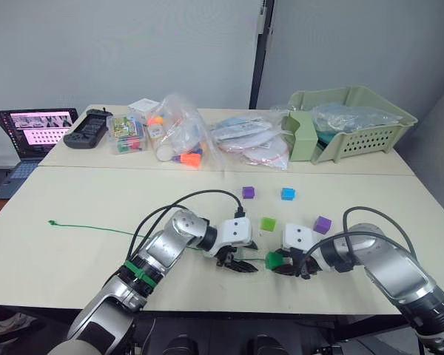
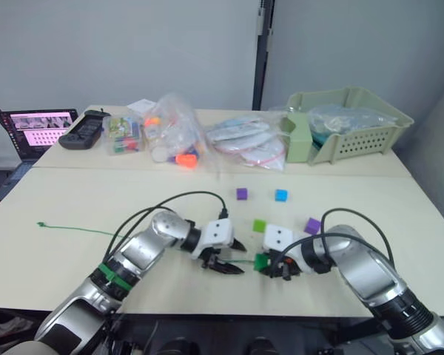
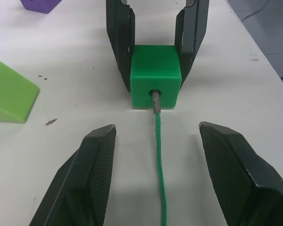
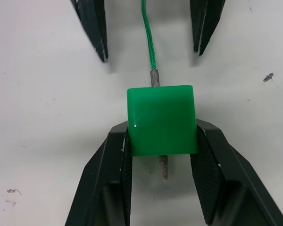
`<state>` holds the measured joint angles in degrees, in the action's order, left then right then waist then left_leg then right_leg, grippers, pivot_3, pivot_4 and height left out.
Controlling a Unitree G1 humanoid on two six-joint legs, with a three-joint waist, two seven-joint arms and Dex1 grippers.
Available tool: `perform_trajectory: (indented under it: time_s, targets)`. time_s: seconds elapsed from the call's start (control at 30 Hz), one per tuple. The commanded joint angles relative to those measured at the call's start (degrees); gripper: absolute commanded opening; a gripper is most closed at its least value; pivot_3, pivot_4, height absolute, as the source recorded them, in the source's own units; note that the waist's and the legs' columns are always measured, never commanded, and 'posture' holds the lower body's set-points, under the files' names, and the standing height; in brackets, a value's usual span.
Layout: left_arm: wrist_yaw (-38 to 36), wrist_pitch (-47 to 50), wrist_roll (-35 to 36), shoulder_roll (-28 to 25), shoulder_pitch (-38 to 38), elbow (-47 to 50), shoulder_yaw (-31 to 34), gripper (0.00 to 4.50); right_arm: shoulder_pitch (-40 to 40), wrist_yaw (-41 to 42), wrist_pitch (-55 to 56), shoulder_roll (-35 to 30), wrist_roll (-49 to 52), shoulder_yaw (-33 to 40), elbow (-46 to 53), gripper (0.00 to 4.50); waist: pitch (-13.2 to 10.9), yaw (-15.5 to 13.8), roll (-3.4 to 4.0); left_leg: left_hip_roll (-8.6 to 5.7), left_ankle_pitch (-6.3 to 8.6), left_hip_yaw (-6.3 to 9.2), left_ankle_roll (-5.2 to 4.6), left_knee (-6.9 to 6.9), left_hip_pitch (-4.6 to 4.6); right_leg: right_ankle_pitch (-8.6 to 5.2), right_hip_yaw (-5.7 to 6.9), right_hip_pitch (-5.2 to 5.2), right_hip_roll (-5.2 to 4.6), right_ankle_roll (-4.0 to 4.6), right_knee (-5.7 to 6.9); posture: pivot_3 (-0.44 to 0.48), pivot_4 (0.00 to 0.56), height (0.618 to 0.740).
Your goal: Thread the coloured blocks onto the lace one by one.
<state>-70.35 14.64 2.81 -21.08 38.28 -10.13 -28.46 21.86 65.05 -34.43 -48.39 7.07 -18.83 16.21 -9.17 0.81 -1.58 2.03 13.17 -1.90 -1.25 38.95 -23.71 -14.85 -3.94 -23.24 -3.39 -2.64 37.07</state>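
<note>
My right gripper [image 1: 281,262] is shut on a dark green block [image 4: 162,120] resting on the table. The lace [image 3: 157,141], a thin green cord, runs into the block's hole; its pale tip [image 4: 163,167] pokes out the far side between my right fingers. Facing it, my left gripper [image 1: 240,265] is open, its fingers [image 3: 85,179] on either side of the lace without touching it. The lace trails left across the table [image 1: 96,228] to its far end. A lime green block [image 1: 268,223], two purple blocks [image 1: 323,225] [image 1: 248,192] and a blue block [image 1: 288,194] lie loose behind the grippers.
Clear bags of toys [image 1: 174,133] and a pale green basket [image 1: 355,122] stand along the back of the table. A laptop [image 1: 38,129] and a black controller [image 1: 86,127] sit at the back left. The table's front edge is just below both grippers.
</note>
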Motion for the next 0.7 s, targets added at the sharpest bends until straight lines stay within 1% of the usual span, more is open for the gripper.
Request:
perform_trajectory:
  time_s: [0.03,0.13,0.3,0.33,0.43,0.53,0.7]
  targets:
    - [-0.12,-1.94,0.06,0.48,0.18,0.02,0.44,2.71,0.51,0.06,0.98,0.43,-0.30,-0.41,-0.03,1.18,0.00,0.01,0.00,0.00,0.00,0.00,0.00,0.00,0.00,0.00,0.00,0.00,0.00,0.00,0.00,0.000,0.150,0.733]
    - [-0.01,-0.78,0.80,1.58,0.57,-0.21,0.97,1.78,0.58,0.14,1.10,0.36,-0.33,-0.42,-0.02,1.18,0.00,-0.01,0.00,0.00,0.00,0.00,0.00,0.00,-0.01,0.00,0.00,0.00,0.00,0.00,0.00,0.000,0.150,0.733]
    - [0.06,0.54,-0.53,2.03,0.53,-0.69,-0.04,0.17,0.62,0.05,1.11,0.32,-0.29,-0.27,0.00,1.18,0.00,0.02,0.00,0.00,0.00,0.00,0.00,0.00,0.00,0.00,0.00,0.00,0.00,0.00,0.00,0.000,0.150,0.733]
    - [0.04,0.88,-0.61,2.10,0.53,-0.82,-0.14,0.00,0.66,0.04,1.13,0.34,-0.28,-0.26,-0.07,1.18,0.00,0.01,0.00,0.00,0.00,0.00,0.00,0.00,0.00,0.00,0.00,0.00,0.01,0.00,0.01,0.000,0.150,0.733]
    - [-0.24,1.46,-0.68,2.24,0.42,-1.00,-0.50,0.00,0.67,0.00,1.10,0.37,-0.25,-0.24,-0.02,1.18,0.00,-0.01,0.00,0.00,0.00,0.00,0.00,0.01,-0.01,0.00,0.00,0.00,0.00,0.00,0.00,0.000,0.150,0.733]
    - [0.24,2.20,0.50,3.52,0.55,-0.76,0.27,0.00,0.57,-0.10,0.90,0.42,-0.15,-0.18,0.17,1.18,0.00,-0.01,0.00,0.00,0.00,0.00,0.00,0.00,-0.01,0.00,0.00,0.00,0.00,0.00,0.00,0.000,0.150,0.733]
    - [0.82,2.25,0.42,5.19,0.83,-1.15,0.43,0.00,0.37,-0.08,0.69,0.35,-0.06,-0.25,0.43,1.18,0.00,0.02,0.00,0.00,0.00,0.00,0.00,0.00,-0.01,0.00,0.00,0.00,0.00,0.00,0.00,0.000,0.150,0.733]
